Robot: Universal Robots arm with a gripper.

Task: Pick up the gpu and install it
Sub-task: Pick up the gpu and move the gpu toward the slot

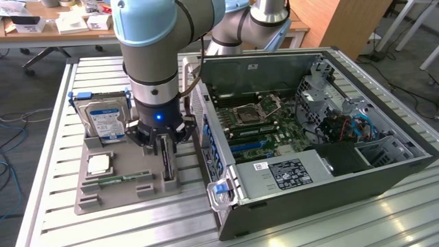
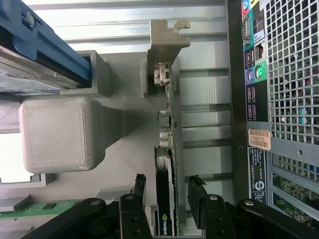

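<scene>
Centrally, gripper straddles gpu; slatted metal table, desk behind.

A silver slatted metal bench stands on a grey floor, with a light wooden desk carrying white boxes beyond its far edge and a brown wooden panel past its far corner at the exterior view's right.

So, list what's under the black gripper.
Dark, silver-bracketed gpu card on edge in the grey plastic tray, straddled by the open gripper; the tray hides its lower edge.
</scene>
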